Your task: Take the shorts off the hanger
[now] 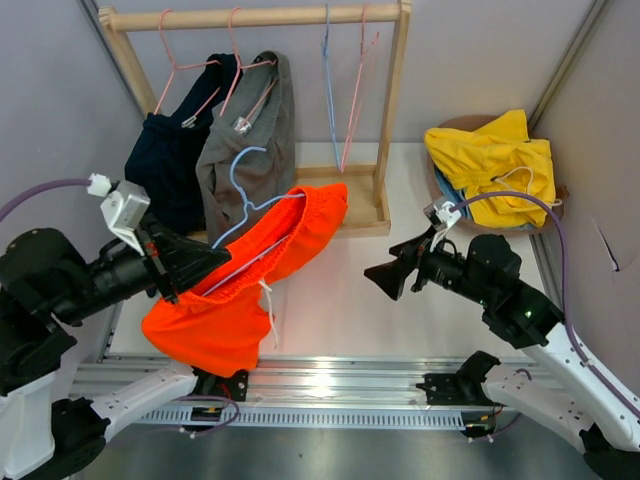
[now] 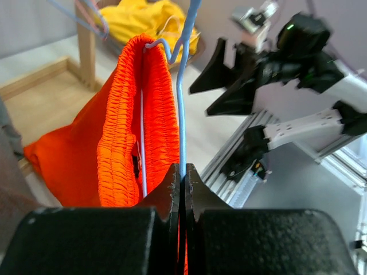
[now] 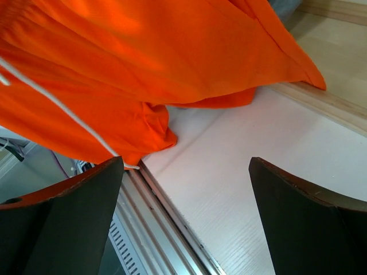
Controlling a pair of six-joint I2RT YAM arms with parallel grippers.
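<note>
Orange shorts [image 1: 230, 300] hang on a light blue wire hanger [image 1: 245, 195], held off the rack over the table's front left. My left gripper [image 1: 222, 263] is shut on the hanger's wire [image 2: 183, 86], with the orange waistband [image 2: 114, 143] just right of the wire. My right gripper [image 1: 385, 278] is open and empty, to the right of the orange cloth [image 3: 143, 57] and apart from it. Navy shorts [image 1: 170, 160] and grey shorts [image 1: 250, 150] hang on pink hangers on the rack. Yellow shorts [image 1: 495, 155] lie in a basket, with a bit of light blue shorts [image 1: 447, 192] under them.
The wooden rack [image 1: 260, 15] stands at the back, its base [image 1: 340, 215] on the table. An empty blue hanger [image 1: 328, 80] and an empty pink hanger [image 1: 355, 100] hang on its rail. The brown basket [image 1: 455, 122] sits at back right. A metal rail [image 1: 330, 375] runs along the front edge.
</note>
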